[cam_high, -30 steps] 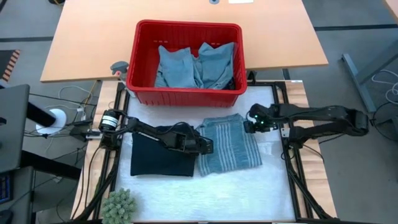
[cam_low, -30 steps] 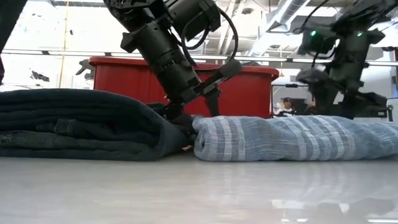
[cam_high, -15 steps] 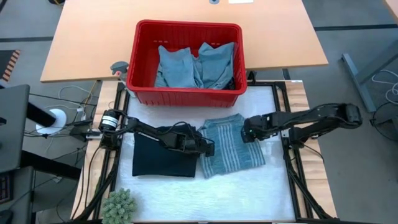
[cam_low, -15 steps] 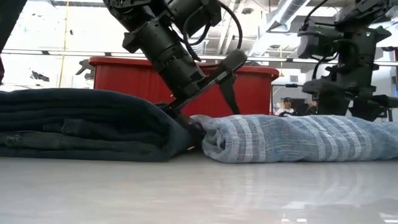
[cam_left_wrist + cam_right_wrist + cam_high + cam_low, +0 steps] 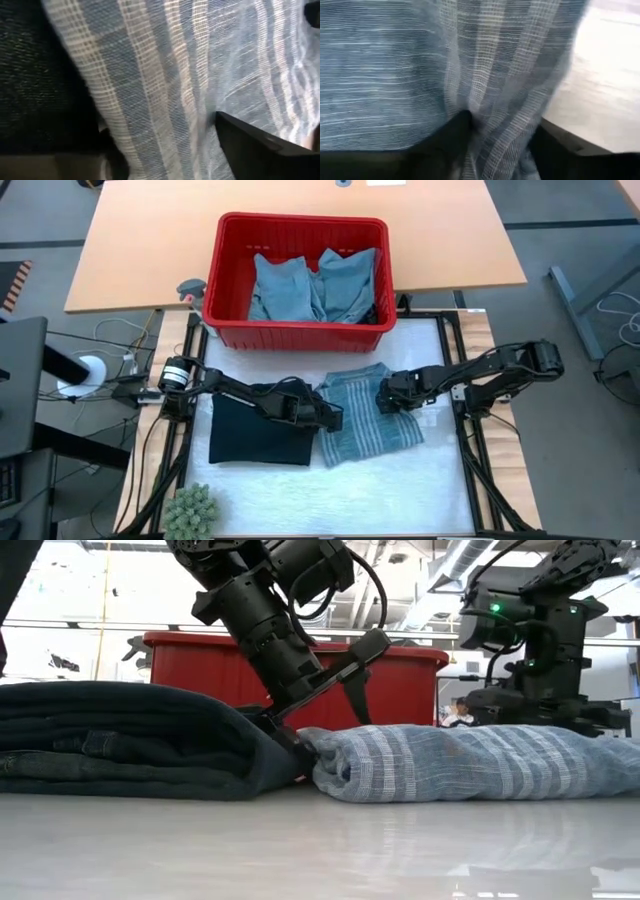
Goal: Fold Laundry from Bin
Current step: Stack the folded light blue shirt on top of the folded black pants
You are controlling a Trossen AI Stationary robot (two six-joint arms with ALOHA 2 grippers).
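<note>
My left gripper (image 5: 318, 720) straddles the near-left edge of the striped cloth (image 5: 372, 418), fingers spread wide. My right gripper (image 5: 388, 394) has cloth bunched between half-open fingers; closing could drag the fold apart.

Hidden grips and buried laundry

The right gripper (image 5: 384, 397) fingertips vanish into striped cloth (image 5: 368, 420) folds; a dark garment (image 5: 372, 313) in the bin (image 5: 297, 335) lies mostly buried under blue ones.
</note>
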